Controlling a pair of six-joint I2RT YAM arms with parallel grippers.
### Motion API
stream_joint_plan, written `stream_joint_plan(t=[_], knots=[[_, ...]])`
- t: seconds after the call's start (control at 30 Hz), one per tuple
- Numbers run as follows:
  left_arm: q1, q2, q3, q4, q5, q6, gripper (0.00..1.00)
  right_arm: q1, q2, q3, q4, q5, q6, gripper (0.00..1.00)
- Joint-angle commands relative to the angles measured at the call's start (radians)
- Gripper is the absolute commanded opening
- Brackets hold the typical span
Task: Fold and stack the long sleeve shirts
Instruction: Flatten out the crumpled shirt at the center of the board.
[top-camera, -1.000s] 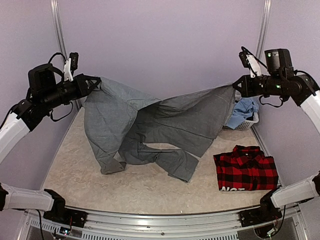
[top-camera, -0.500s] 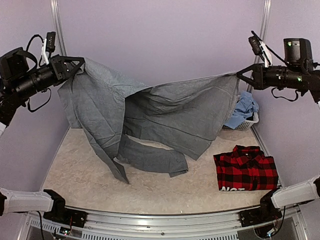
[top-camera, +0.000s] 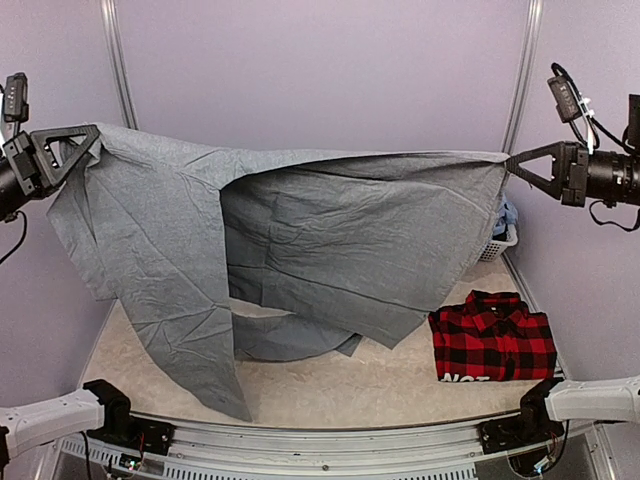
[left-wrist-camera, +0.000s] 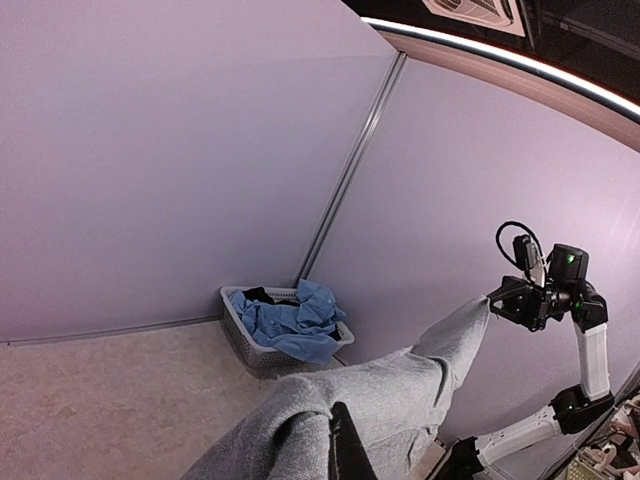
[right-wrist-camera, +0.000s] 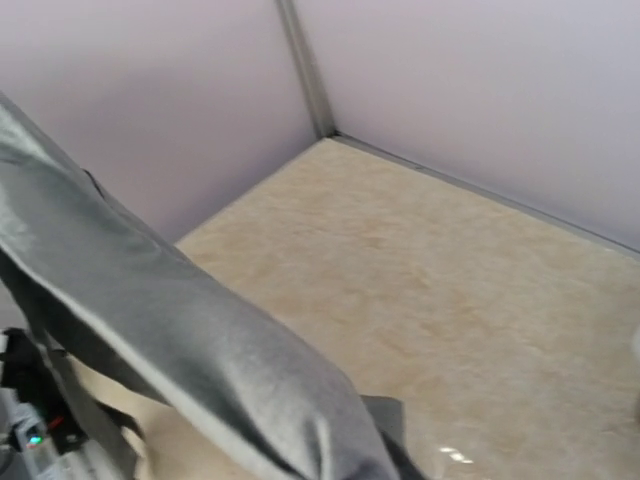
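Stretched wide and high between the two arms: grey shirt (top-camera: 330, 240), top edge nearly level from 9 o'clock to 3 o'clock. Clamped on its 9 o'clock corner with the left end effector (top-camera: 92, 133), fingers pinched together on the cloth. Clamped likewise on the 3 o'clock corner with the right end effector (top-camera: 511, 161). Hanging as a broad sheet in front of the back wall, with one long panel dropping at 7 o'clock to a point right by the near rail (top-camera: 330, 432); cannot tell whether touching. Lower folds and a sleeve lying on the counter (top-camera: 330, 390) around the centre. Bare counter at 6 o'clock in front of the hem, plus a narrow strip at 8 o'clock along the left wall. At 4 o'clock, folded flat on the counter: plaid shirt (top-camera: 492, 335), just apart from the grey hem and close to the counter's right edge. White lettering along its 6 o'clock edge, seemingly "NOT", cut off at the fold. At 2 o'clock, tucked into the far right corner: white basket (top-camera: 497, 248) with blue cloth (top-camera: 507, 215), half hidden behind the grey shirt. From the left wrist, grey cloth bunched at the fingers and reaching across to the right end effector, close against the side wall.
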Motion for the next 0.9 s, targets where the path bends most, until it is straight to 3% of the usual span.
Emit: stream_joint_plan(t=[0.0, 0.2, 0.43, 0.57, 0.87], knots=[[0.003, -0.047, 0.030, -0.050, 0.051, -0.025, 0.00, 0.005, -0.046, -0.029, -0.019, -0.075, 0.054, 0.00], [0.012, -0.028, 0.004, -0.038, 0.030, -0.034, 0.00, 0.003, -0.048, -0.039, -0.020, 0.032, 0.082, 0.00], [0.016, 0.143, -0.142, 0.096, -0.139, -0.011, 0.00, 0.003, 0.094, -0.167, 0.074, 0.433, 0.088, 0.00], [0.055, 0.339, -0.217, 0.222, -0.192, -0.012, 0.00, -0.024, 0.289, -0.145, 0.172, 0.624, 0.068, 0.00], [0.182, 0.729, -0.315, 0.500, -0.185, -0.060, 0.00, -0.098, 0.887, 0.118, 0.396, 0.549, -0.033, 0.00]])
